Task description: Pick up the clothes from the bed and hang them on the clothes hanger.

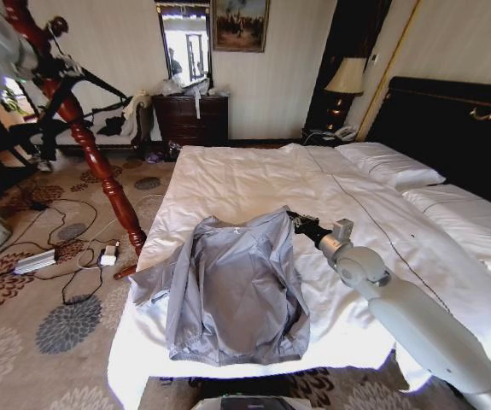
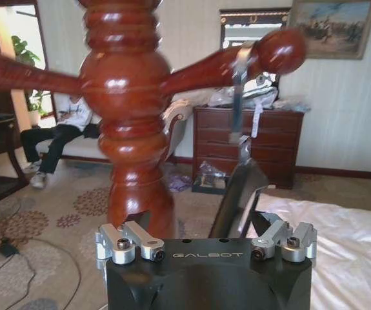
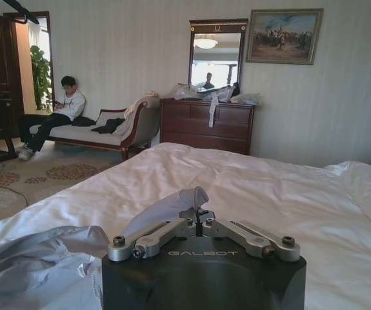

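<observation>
Fingers (image 3: pixel 172 227) of my right gripper (image 1: pixel 299 221) are pinched on the jacket's (image 1: pixel 236 286) shoulder at its two o'clock corner on the bed (image 1: pixel 254 184), so I judge pickup underway; next needs a clean lift toward the hanger (image 2: pixel 235 197) between my left gripper's open fingers.

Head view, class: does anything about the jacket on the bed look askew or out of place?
Yes. The thin grey-lavender zip jacket lies rumpled near the foot of the white-duveted bed, one sleeve trailing off the edge. The right gripper is shut on a pinch of fabric at its collar corner, lifting it into a small peak.
</observation>
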